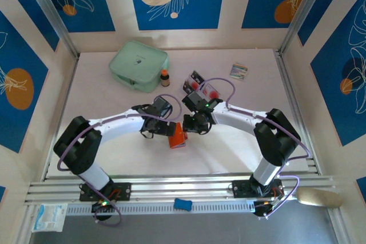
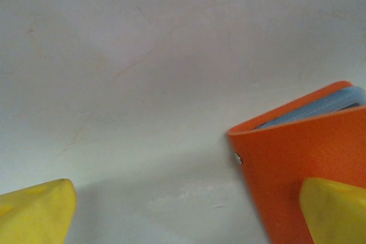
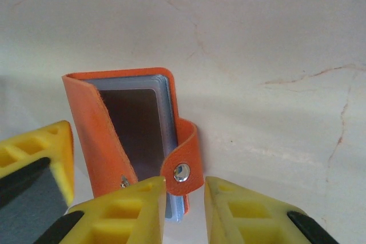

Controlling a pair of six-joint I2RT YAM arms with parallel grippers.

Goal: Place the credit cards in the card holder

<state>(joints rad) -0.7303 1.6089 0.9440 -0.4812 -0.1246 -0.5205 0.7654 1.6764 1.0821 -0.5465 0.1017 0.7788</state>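
The orange-red card holder point(image 1: 178, 136) stands half open on the table between both grippers. In the right wrist view the card holder point(image 3: 97, 135) shows grey sleeves with a dark card point(image 3: 137, 124) behind the front one. Its snap strap point(image 3: 184, 164) curls down between my right gripper's point(image 3: 186, 190) narrow jaws, which are partly open around it and the sleeves' corner. My left gripper point(image 2: 189, 198) is wide open, one fingertip point(image 2: 334, 210) over the holder's orange cover point(image 2: 297, 152). Two credit cards point(image 1: 203, 86) with red marks lie just behind the right gripper point(image 1: 191, 125).
A mint-green zip pouch point(image 1: 139, 64) lies at the back left with a small brown bottle point(image 1: 164, 77) beside it. A small multicoloured packet point(image 1: 239, 71) sits at the back right. On the front rail lie a blue piece point(image 1: 183, 203) and a white packet point(image 1: 48, 216).
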